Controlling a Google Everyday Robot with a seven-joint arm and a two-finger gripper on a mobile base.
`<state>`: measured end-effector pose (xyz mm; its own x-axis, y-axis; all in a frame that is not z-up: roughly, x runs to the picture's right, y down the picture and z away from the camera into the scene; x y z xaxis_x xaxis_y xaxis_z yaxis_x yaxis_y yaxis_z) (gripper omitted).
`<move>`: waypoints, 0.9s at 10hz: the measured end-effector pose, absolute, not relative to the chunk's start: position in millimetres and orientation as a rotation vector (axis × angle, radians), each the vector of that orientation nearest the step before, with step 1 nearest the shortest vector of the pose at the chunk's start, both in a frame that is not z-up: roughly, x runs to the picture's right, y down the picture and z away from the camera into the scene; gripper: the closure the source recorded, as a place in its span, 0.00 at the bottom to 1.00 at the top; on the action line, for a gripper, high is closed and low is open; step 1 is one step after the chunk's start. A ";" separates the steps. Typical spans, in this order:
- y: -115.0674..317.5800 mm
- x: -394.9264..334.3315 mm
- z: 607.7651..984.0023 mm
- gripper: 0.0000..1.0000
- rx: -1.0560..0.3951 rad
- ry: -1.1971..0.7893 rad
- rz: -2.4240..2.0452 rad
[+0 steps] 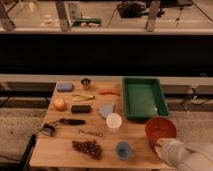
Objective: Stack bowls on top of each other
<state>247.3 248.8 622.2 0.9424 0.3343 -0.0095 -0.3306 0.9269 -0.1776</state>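
The orange-red bowl (161, 128) is held in the air over the wooden table (60, 147) near its front right corner, just in front of the green tray (144, 98). My gripper (161, 146) is at the end of the white arm that comes in from the bottom right, and it sits at the bowl's near rim. The arm hides the rim there. The purple bowl is not in view.
A white cup (114, 121) and a small blue cup (123, 149) stand left of the bowl. A pale grey-blue thing (106, 110), grapes (88, 147), a black block (81, 108), an orange fruit (60, 103), a blue sponge (64, 87), a metal cup (86, 83) and utensils lie further left.
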 end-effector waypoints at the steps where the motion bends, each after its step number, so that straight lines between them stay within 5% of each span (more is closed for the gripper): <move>1: 254.9 251.3 626.8 0.98 -0.177 -0.015 0.348; 9: 285.4 252.3 651.8 0.98 -0.132 0.049 0.330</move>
